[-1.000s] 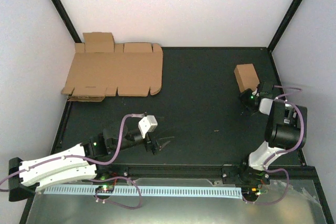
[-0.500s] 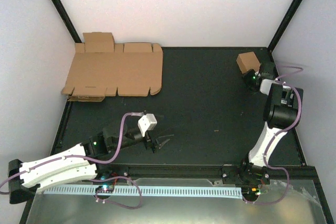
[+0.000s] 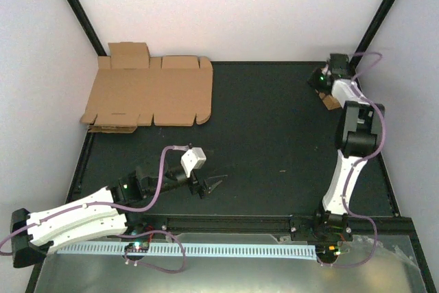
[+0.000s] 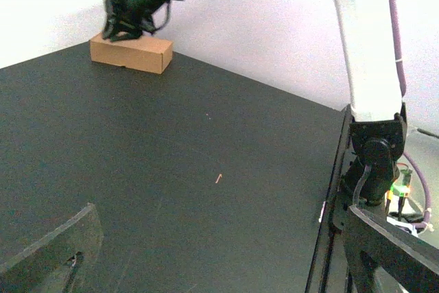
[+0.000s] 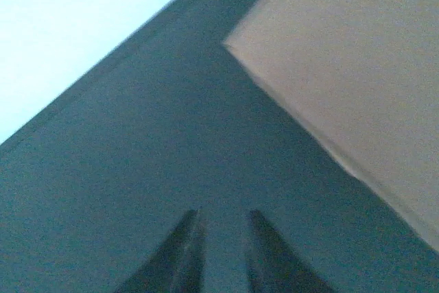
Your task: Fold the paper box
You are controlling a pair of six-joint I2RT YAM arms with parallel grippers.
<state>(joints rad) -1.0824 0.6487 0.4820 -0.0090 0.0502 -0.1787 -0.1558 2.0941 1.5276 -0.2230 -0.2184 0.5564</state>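
Stretching farther than a second ago, the right arm's fingers (image 5: 180, 260) hover near the black corner post (image 3: 381, 16), narrowly parted and empty, just beside the small brown folded cardboard box (image 4: 130, 53) lying there. With walls (image 3: 206, 12) crowding the post, they should lift clear without clipping it, then retreat over open black desk (image 3: 274, 135); left fingers (image 4: 48, 252), spread wide, wait far from the post.

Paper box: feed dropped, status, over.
Left pincer open, empty. Right pincer slightly open, empty, beside folded paper box at far right corner. Flat cardboard sheets far left.
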